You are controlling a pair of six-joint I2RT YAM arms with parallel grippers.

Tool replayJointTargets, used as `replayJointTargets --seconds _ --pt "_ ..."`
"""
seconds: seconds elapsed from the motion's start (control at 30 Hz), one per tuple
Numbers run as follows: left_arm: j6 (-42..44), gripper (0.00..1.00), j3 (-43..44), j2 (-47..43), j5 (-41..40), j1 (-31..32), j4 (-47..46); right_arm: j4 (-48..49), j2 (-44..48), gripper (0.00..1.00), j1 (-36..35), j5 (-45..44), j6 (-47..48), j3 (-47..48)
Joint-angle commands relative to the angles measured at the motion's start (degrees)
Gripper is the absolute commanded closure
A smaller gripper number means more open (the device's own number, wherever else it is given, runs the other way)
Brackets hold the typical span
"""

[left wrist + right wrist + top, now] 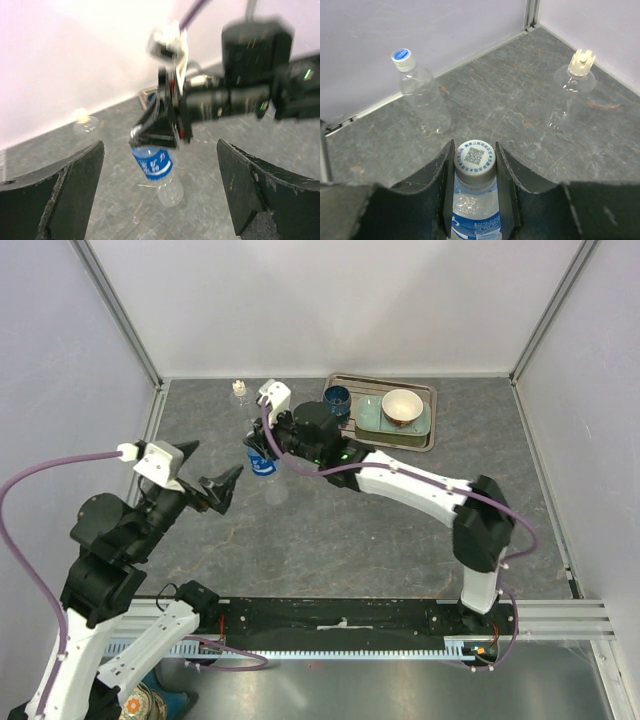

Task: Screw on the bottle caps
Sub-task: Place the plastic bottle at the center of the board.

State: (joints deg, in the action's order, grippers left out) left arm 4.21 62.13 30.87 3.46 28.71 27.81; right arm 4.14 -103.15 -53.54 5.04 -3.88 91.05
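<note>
Left of the labelled bottle (154, 165), the left pincer (160, 147) hangs with its jaws spread wide and nothing between them. Its opening faces the bottle's body, and it is near the bottle but clearly apart from it.

The labelled bottle itself is held left of centre above the tabletop (350, 530). Its long axis is roughly upright, leaning a little, with the clear base low but off the surface. On its neck is the white cap (475, 157), printed with a square code.

At the top of the bottle, the right pincer (474, 146) reaches in from the side, nearly level. Its two fingers (449, 165) are pressed against opposite sides of the white cap, so it is closed on the cap.

The next move looks like carrying the bottle on and setting it down. The right arm already holds the cap, while the body below is held by nothing.

Beyond the labelled bottle, toward the far wall, stands a cream-topped bottle, and by the left wall a blue-capped bottle (422, 95), both well apart from it. I cannot tell whether the cream top is screwed down.

Right of the labelled bottle and farther back lies a tray (432, 435) holding a dark blue cup (337, 397) and a bowl (402, 407).
</note>
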Motion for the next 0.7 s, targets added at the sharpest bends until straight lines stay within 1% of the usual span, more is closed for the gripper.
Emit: replayJointTargets --seconds 0.0,0.03,0.1,0.23,0.37,0.6,0.67 --pt "-0.24 0.01 4.40 -0.11 -11.71 0.03 1.28 19.13 -7.40 0.89 0.36 -1.78 -1.47 -0.26" --pt "-1.30 0.01 4.58 -0.11 -13.12 0.03 1.10 22.63 -10.28 0.89 0.36 -2.13 -1.39 0.09" --pt "-1.48 0.01 5.02 -0.29 -14.71 0.03 0.75 25.90 -13.02 0.88 0.28 -2.57 -1.48 0.80" --pt "-3.15 0.01 5.63 -0.11 -14.19 0.03 1.89 34.68 -18.73 0.87 0.28 -4.77 -2.18 0.80" --pt "-3.59 0.01 5.20 -0.20 -13.84 0.03 2.16 37.08 -21.47 0.87 0.28 -6.09 -2.62 0.98" --pt "-3.68 0.01 3.97 -0.38 -13.48 -0.06 1.98 40.24 -21.30 0.87 -0.42 -6.36 -1.05 -2.19" --pt "-5.35 0.01 3.70 -0.37 -13.31 -0.06 1.72 40.94 -21.30 0.86 -0.95 -7.23 0.27 -2.45"
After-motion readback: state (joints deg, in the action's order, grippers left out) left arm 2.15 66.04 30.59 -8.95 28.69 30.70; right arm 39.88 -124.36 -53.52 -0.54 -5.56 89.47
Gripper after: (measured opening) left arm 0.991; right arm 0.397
